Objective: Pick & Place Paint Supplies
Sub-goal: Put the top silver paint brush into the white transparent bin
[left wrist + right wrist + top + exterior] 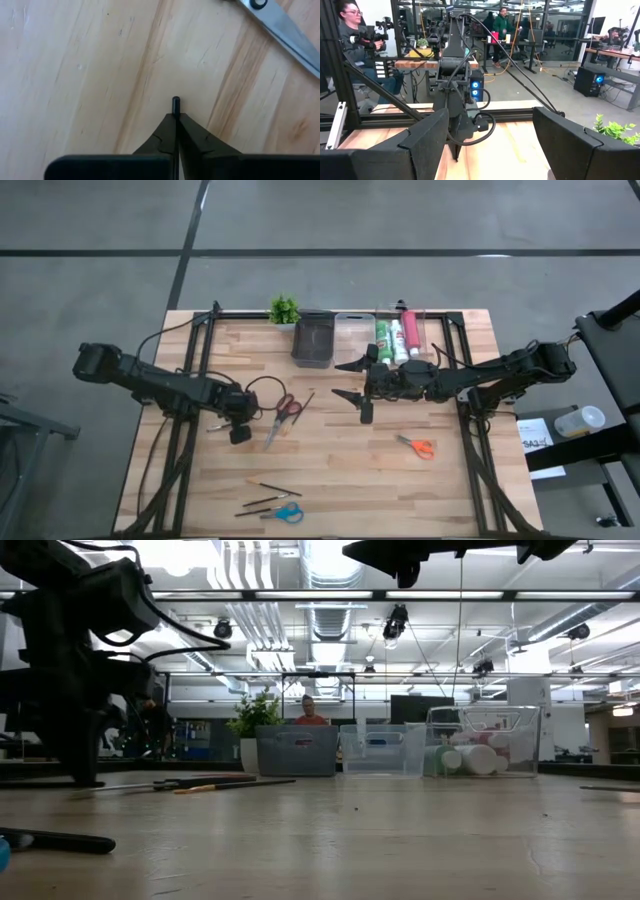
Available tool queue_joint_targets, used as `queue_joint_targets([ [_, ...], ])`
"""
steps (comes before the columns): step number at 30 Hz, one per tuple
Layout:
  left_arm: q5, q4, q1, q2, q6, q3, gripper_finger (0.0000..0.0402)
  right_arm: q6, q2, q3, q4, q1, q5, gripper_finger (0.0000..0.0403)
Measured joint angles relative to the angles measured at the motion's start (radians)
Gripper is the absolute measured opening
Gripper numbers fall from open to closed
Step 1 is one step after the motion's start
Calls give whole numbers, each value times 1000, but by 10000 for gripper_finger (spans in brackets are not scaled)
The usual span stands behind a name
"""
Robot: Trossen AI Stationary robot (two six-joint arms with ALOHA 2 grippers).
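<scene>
My left gripper (240, 431) is down at the table's left middle, shut on a thin dark brush (218, 425) that reaches out toward the left edge. Red-handled scissors (285, 410) and another thin brush (303, 402) lie flat just right of it. My right gripper (350, 380) hangs open above the table's middle, pointing left and holding nothing. Paint tubes (397, 338), green, white and pinkish-red, lie in a clear bin at the far edge. Orange scissors (418, 446) lie right of centre. Blue scissors (286, 513) and three brushes (268, 491) lie near the front edge. My left gripper pinches the brush between its two shut fingers, which come from above and point down at the table. In the left wrist view a short dark end of the brush (175, 104) sticks out just past the fingertips (165, 131). Whether the brush rests on the wood I cannot tell.
A dark grey bin (312, 340), a clear bin (351, 332) and the tube bin stand in a row at the far edge, with a small potted plant (284, 310) to their left. Mostly bare wood lies between the two grippers and the front edge. People show in the room behind.
</scene>
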Motion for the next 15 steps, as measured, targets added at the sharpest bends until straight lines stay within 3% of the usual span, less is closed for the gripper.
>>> queue_joint_targets([
  [15, -5, 9, 0, 4, 0, 16, 10, 0, 0, 0, 0, 0, 0, 288],
])
